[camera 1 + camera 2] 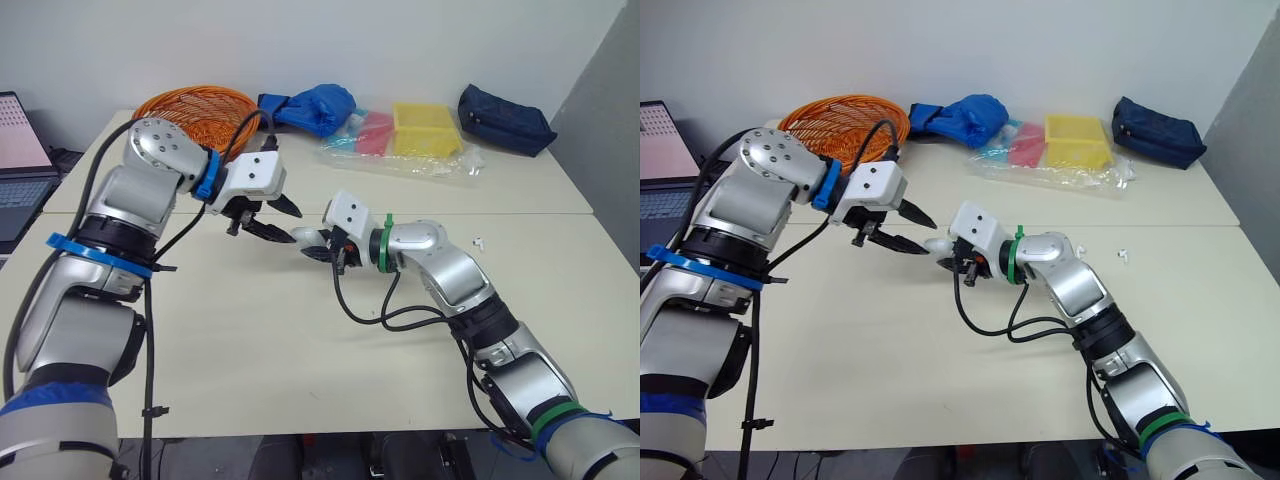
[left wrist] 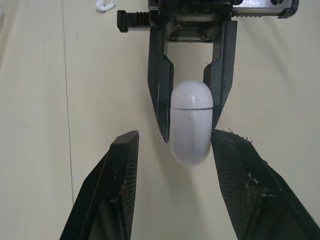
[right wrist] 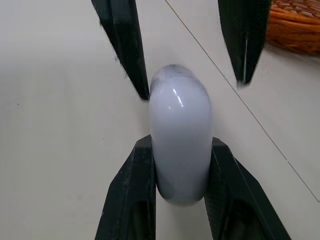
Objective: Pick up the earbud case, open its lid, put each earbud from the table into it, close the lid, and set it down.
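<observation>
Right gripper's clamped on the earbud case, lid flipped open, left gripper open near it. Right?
No: the lid is shut on the earbud case, per the left wrist view. The right gripper does clamp it; the left gripper is open near it.

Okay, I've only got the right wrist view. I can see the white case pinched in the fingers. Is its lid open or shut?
Observer: Shut. The left wrist view shows the earbud case in the right gripper, and its lid seam is a thin closed line.
Operator: Where's an earbud, then?
Observer: A small white earbud lies on the table, to the right of the right forearm. I can't tell if it is one or two.
Operator: Anything crowding it?
Observer: The yellow tray in its plastic bag lies farther back, apart from it.
</observation>
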{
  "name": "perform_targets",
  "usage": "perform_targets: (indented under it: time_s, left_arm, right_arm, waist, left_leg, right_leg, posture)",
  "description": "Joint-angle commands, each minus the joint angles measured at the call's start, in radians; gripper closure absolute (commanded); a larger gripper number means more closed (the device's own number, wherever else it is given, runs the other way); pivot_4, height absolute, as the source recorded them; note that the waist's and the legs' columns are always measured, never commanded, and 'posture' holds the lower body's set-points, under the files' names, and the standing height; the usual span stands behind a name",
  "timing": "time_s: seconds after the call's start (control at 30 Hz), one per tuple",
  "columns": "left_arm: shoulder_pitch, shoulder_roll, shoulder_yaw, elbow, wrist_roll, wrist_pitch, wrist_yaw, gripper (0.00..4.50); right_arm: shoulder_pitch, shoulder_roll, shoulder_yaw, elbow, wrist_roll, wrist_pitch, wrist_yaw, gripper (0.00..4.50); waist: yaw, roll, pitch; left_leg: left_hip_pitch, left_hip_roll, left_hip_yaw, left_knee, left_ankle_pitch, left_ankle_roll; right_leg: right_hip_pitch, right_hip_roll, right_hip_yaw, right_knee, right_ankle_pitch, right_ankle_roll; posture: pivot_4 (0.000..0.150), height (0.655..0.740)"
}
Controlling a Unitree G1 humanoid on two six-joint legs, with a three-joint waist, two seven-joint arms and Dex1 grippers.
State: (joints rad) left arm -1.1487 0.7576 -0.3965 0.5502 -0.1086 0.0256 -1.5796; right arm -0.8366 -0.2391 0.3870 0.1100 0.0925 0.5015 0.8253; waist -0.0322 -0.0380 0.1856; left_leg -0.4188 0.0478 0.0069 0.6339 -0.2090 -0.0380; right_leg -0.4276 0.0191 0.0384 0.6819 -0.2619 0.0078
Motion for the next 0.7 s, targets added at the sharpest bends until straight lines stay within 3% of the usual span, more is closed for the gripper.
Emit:
perform_targets:
  time_s: [0.03, 0.7]
  left_arm:
    - [-0.03, 0.0, 0.039, 0.001, 0.027, -0.028, -0.006, 2.2]
    - [0.027, -0.028, 0.047, -0.077, 0.088, 0.009, 0.03, 2.2]
  right_arm:
    - [-0.017, -0.011, 0.008, -0.046, -0.027, -0.003, -0.002, 3.64]
    - [-0.046, 0.008, 0.013, -0.04, -0.072, 0.007, -0.005, 3.64]
  waist:
    - [0.0, 0.0, 0.0]
    - [-0.001, 0.0, 0.0]
  left_leg:
    - [0.0, 0.0, 0.0, 0.0, 0.0, 0.0]
    - [0.0, 0.0, -0.002, 0.003, 0.0, 0.0]
  right_leg:
    - [0.0, 0.0, 0.0, 0.0, 0.0, 0.0]
    - [0.001, 0.0, 0.0, 0.002, 0.0, 0.0]
  posture:
    - [0.15, 0.74]
    - [0.15, 0.74]
